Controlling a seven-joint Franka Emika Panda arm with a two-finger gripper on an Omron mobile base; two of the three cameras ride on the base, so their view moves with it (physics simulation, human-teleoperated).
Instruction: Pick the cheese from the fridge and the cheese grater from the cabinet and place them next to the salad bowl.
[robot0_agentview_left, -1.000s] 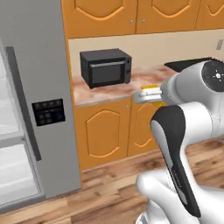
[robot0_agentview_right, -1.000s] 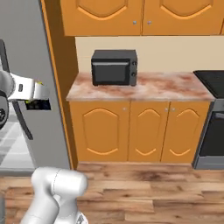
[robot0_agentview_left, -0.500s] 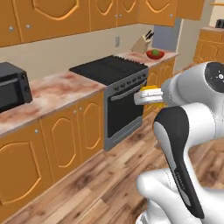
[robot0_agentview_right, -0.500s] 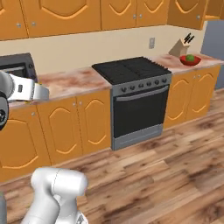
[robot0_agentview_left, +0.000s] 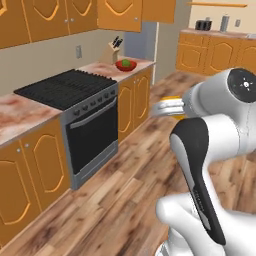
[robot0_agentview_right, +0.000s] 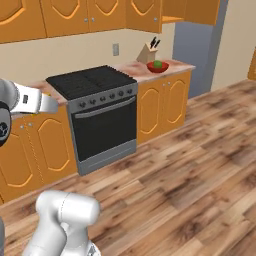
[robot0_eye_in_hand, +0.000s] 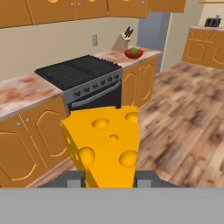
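A yellow-orange cheese (robot0_eye_in_hand: 105, 146) wedge with holes sits close in front of the hand camera, and my gripper (robot0_eye_in_hand: 109, 177) is shut on it, one dark finger on each side. From the left base camera the cheese (robot0_agentview_left: 173, 101) peeks out at the gripper (robot0_agentview_left: 165, 108), held high over the wooden floor. The red salad bowl (robot0_agentview_left: 126, 65) (robot0_agentview_right: 158, 66) (robot0_eye_in_hand: 134, 53) with its green lettuce ball stands on the far counter end, beside the knife block (robot0_agentview_right: 148, 50). The fridge and the cheese grater are out of view.
A black stove (robot0_agentview_right: 93, 82) with an oven door splits the orange base cabinets. Orange wall cabinets (robot0_agentview_right: 75, 17) run above the counter. A tall grey panel (robot0_agentview_right: 194, 47) rises right of the bowl's counter. More orange cabinets (robot0_agentview_left: 215, 52) stand far right. Wooden floor (robot0_agentview_right: 190, 170) lies open.
The base has turned, so the whole scene swept past: fridge and microwave gave way to the stove, then the bowl's counter end came nearer. The cheese stays in my gripper.
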